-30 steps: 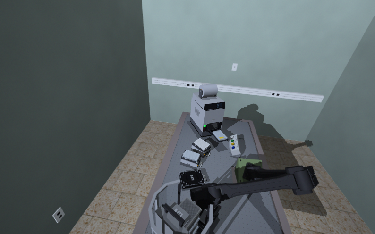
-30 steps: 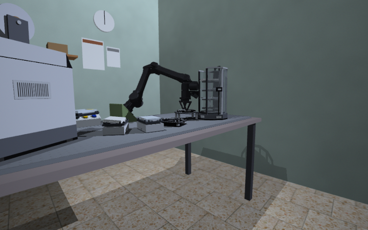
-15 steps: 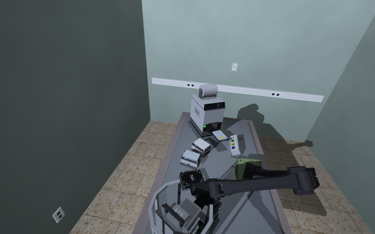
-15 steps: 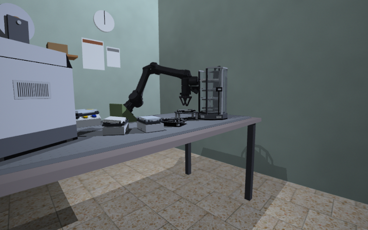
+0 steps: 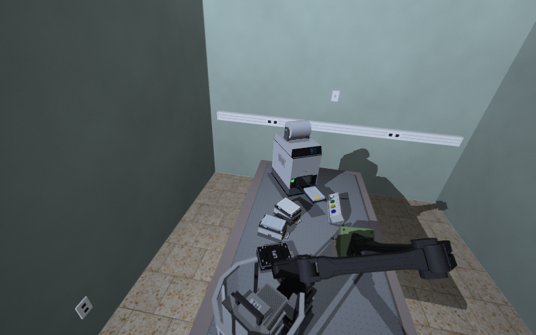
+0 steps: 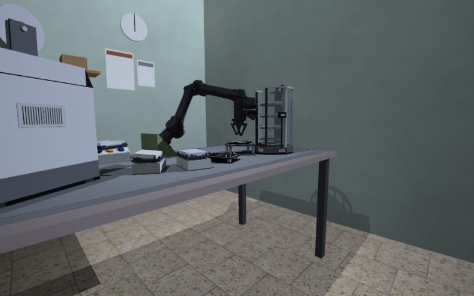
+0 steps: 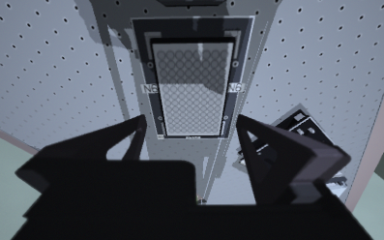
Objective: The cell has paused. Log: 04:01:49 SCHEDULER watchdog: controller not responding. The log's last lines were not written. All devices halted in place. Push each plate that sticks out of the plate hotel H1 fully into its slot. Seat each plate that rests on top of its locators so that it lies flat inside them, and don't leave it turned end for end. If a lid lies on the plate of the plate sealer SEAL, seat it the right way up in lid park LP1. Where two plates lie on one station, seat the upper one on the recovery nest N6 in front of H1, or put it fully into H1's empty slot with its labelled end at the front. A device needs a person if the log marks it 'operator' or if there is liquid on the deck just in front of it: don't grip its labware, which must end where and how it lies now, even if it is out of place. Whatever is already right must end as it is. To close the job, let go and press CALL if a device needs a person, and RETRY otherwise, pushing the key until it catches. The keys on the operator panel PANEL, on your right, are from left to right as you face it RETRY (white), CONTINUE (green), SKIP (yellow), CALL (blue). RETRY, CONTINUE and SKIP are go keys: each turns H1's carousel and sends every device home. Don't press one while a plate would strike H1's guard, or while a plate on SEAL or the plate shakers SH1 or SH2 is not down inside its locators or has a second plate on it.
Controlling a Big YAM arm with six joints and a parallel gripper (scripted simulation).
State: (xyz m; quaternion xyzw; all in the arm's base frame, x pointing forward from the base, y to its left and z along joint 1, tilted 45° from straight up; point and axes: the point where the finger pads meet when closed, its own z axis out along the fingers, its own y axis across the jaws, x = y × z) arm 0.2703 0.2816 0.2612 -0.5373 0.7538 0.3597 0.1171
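Observation:
My gripper [image 7: 192, 119] is open and empty. It hangs a little above the recovery nest N6 [image 7: 192, 29]. A grey well plate [image 7: 192, 87] lies flat inside the nest's frame, apart from my fingers. From the side, the gripper [image 6: 239, 128] stands clear above the nest and plate [image 6: 238, 146], right in front of plate hotel H1 [image 6: 274, 119]. The black lid park LP1 [image 5: 276, 253] lies beside the nest. Two shakers [image 5: 287, 209] [image 5: 272, 226] each carry a plate; the farther one looks askew. The sealer SEAL [image 5: 295, 164] has a plate with a yellow mark [image 5: 314, 193] on its stage.
The operator panel PANEL [image 5: 333, 208] with its coloured keys sits right of the sealer. The arm's green base [image 5: 347, 239] stands at the table's right edge. H1's guard [image 5: 258, 303] is close behind the gripper.

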